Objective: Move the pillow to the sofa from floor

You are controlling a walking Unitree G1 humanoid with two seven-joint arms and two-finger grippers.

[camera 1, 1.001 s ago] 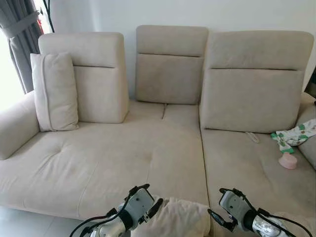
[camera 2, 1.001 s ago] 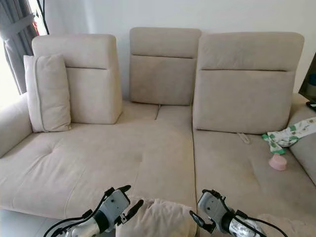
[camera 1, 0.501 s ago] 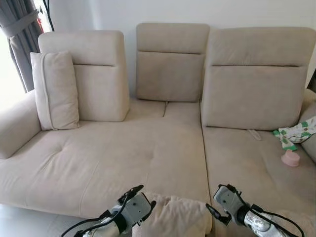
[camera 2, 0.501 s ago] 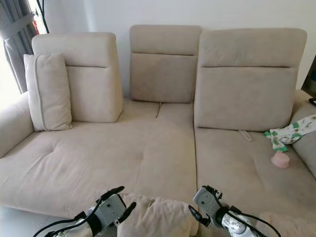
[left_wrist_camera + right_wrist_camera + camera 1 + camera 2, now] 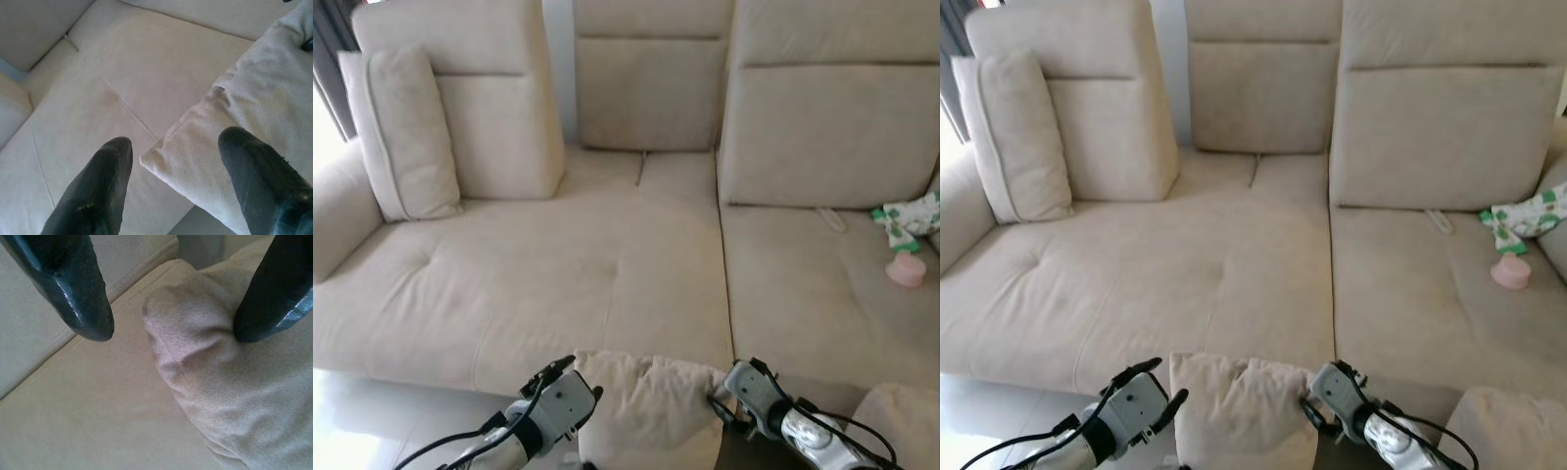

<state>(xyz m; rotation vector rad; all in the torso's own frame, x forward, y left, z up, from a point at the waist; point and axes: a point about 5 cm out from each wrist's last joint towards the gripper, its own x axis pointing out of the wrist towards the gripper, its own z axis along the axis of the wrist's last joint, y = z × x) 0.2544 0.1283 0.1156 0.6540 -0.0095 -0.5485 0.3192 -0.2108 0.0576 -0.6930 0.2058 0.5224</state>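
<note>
- The pillow (image 5: 646, 406) is being cut off by the lower edge of the head views, so its lower part and full outline cannot be made out; its long axis cannot be told for certain.
- What is visible of it is a crumpled beige top edge with two corners pointing up toward the sofa back, lying across the front edge of the sofa (image 5: 558, 284) — roughly side to side between the two arms.
- The pillow is resting at the sofa's front edge, its upper part overlapping the seat cushion just left of the seam between the two seat sections.
- The left gripper (image 5: 176, 161) is being kept wide: one finger is lying on the pillow's fabric, the other is over the bare seat, and the pillow's corner is sitting between them. That corner is not actually being pinched.
- The right gripper (image 5: 171, 313) is also being kept spread, with one fingertip pressed into the pillow's bunched corner and the other apart from it, over the seat.
- Another beige cushion (image 5: 401, 132) is being propped upright against the left backrest.
- A patterned cloth (image 5: 909, 215) and a small pink object (image 5: 906, 270) are lying on the right seat — the cloth is partly cut off by the frame.
- A further beige shape (image 5: 896, 421) is being clipped at the lower right corner and cannot be identified.
</note>
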